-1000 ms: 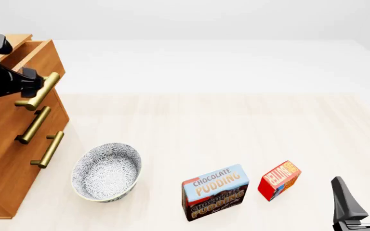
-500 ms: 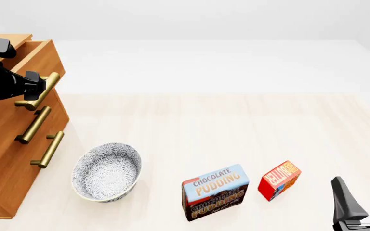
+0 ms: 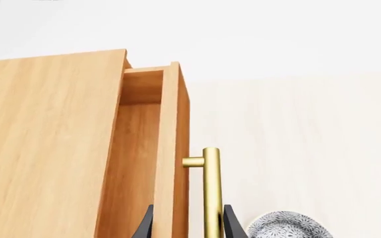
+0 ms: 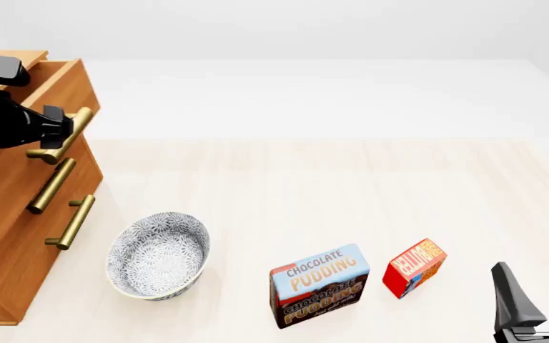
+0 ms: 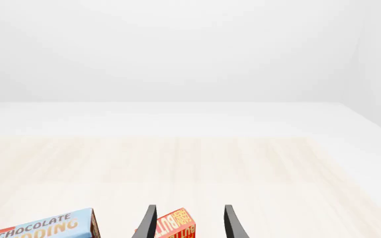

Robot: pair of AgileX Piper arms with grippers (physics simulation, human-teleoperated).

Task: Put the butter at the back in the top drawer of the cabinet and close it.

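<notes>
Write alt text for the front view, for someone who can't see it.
The black left gripper grips the brass bar handle of the light-brown wooden cabinet's partly open top drawer. A small red-orange butter box stands before the open right gripper.

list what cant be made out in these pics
- Top drawer inside: the front view hides it behind the left hand; the left wrist view shows only a sliver.
- Cabinet: cut off by the front view's left edge.
- Butter: cut off by the right wrist view's lower edge.
- Right hand: partly cropped.

Pale wood table [image 4: 351, 186]: occupied by cabinet [image 4: 8, 236], patterned bowl [image 4: 157, 255], pudding box [image 4: 319, 285], butter [image 4: 414, 267].
</notes>
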